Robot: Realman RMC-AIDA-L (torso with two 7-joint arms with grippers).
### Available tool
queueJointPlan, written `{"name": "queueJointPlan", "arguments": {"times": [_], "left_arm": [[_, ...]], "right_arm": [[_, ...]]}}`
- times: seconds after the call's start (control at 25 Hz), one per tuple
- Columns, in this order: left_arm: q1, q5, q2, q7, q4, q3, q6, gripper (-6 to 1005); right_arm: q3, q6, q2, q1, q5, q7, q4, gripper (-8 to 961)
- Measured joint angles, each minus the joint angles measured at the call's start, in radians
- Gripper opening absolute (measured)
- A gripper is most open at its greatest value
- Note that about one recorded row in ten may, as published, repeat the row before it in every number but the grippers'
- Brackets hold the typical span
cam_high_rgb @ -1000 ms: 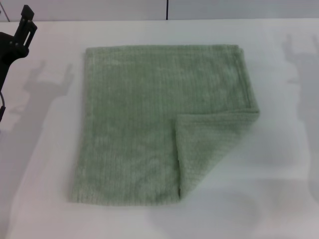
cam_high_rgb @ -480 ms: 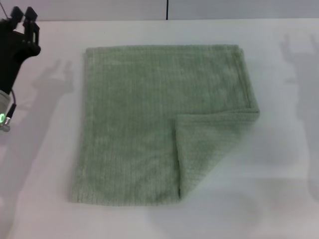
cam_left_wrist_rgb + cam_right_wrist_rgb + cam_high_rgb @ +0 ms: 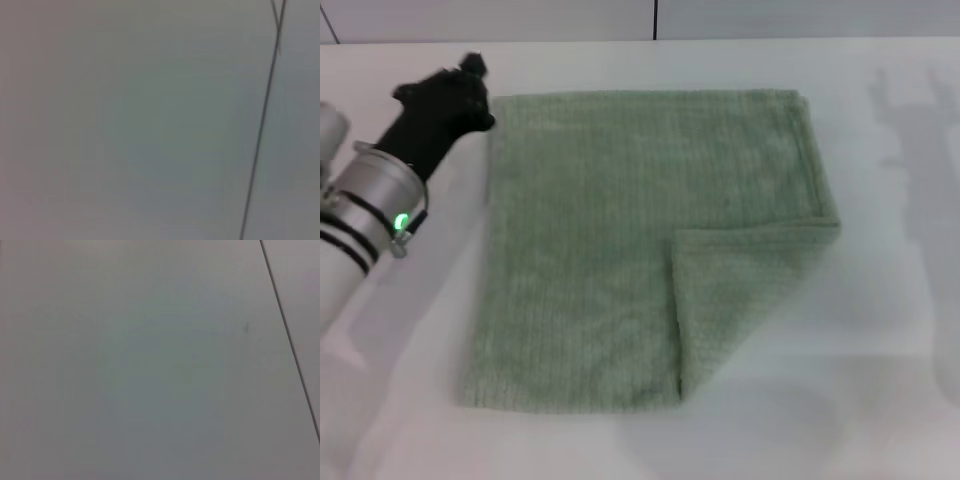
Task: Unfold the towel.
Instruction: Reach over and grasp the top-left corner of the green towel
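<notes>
The pale sage-green towel (image 3: 590, 240) lies flat on the white table (image 3: 890, 300) in the head view. Its near right corner is folded over onto the cloth as a triangular flap (image 3: 745, 290). My left gripper (image 3: 468, 82) is black and reaches in from the left. It hovers beside the towel's far left corner, at the towel's edge. My right gripper is out of view; only its shadow falls on the table at the right. Both wrist views show only a plain grey surface with a thin dark seam.
My left arm's silver and white forearm (image 3: 365, 215) crosses the table's left side. A grey wall with a dark vertical seam (image 3: 655, 18) runs behind the table's far edge.
My left arm has swung in from the left edge toward the towel's far left corner and now points across the table. The towel has not moved.
</notes>
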State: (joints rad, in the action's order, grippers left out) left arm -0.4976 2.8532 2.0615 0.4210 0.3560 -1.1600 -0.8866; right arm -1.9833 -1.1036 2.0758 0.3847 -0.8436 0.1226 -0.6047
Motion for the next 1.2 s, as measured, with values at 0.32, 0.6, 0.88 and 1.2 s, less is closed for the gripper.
{"name": "queueJointPlan", "arguments": {"times": [0.32,0.6,0.88,1.2], "left_arm": [[-0.062,0.002,0.002,0.014,0.006,0.053,0.191,-2],[-0.099,0.002,0.004,0.026,0.006,0.056,0.322,-2],[-0.138,0.002,0.005,0.027,-0.002,0.062,0.426,-2],[-0.174,0.002,0.007,0.023,-0.006,0.113,0.485,-2]], "right_arm": [[-0.002,0.025,0.0,0.006,0.0,0.0,0.0,690],[-0.003,0.037,0.0,0.01,0.0,0.0,-0.003,689],[-0.004,0.049,0.0,0.022,0.0,0.0,-0.006,691],[-0.013,0.053,0.001,0.028,0.0,0.003,-0.006,692]]}}
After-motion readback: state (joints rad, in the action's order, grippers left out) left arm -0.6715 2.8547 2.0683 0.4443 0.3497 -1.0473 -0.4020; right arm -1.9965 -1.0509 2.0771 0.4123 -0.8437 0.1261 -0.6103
